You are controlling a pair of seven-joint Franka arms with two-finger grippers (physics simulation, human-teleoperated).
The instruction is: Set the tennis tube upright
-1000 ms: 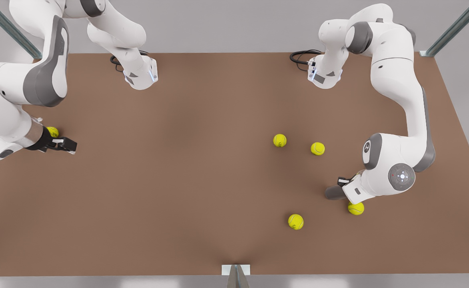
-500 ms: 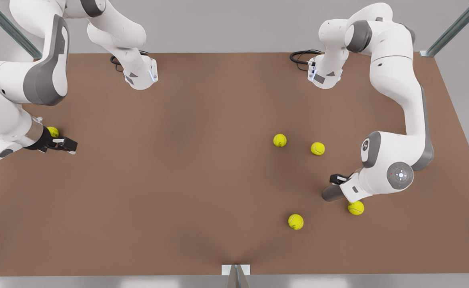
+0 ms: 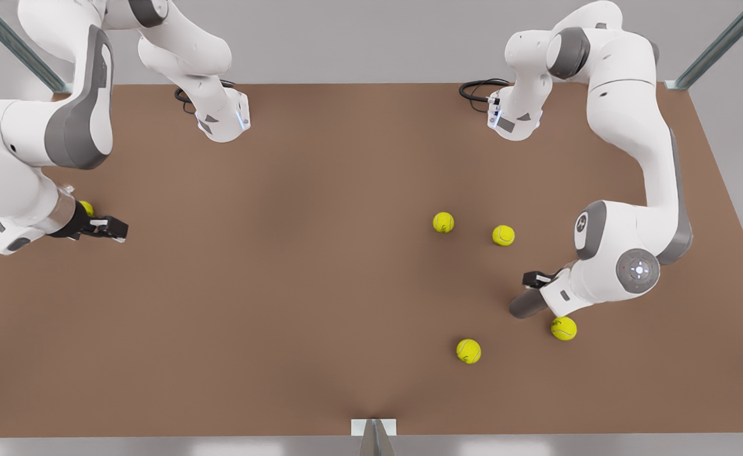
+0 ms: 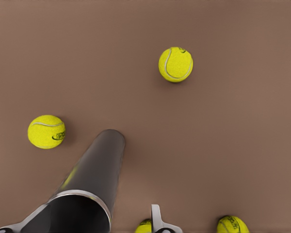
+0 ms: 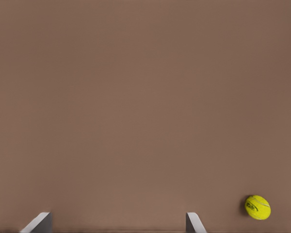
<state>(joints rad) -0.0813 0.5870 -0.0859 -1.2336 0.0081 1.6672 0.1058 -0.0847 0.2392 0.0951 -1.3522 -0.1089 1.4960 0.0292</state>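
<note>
Since a second ago I see the tennis tube (image 3: 527,304) has tipped a little, its free end shifting toward the front view's left, while the arm at the front view's left has nudged its pincer slightly forward. My left pincer (image 3: 539,285) sits at the front view's right, its fingers (image 4: 157,221) pinching the tube near the lighter-rimmed end. From that wrist the tube (image 4: 89,187) runs away from the pincer down to the worktop (image 3: 320,266), long axis tilted, not yet vertical, far end low among the yellow balls (image 4: 175,64). I judge the coming move to be a wrist rotation that swings that axis upright. My right pincer (image 3: 108,228) waits well apart, fingers (image 5: 194,222) spread, just beside another ball (image 5: 258,207)
</note>
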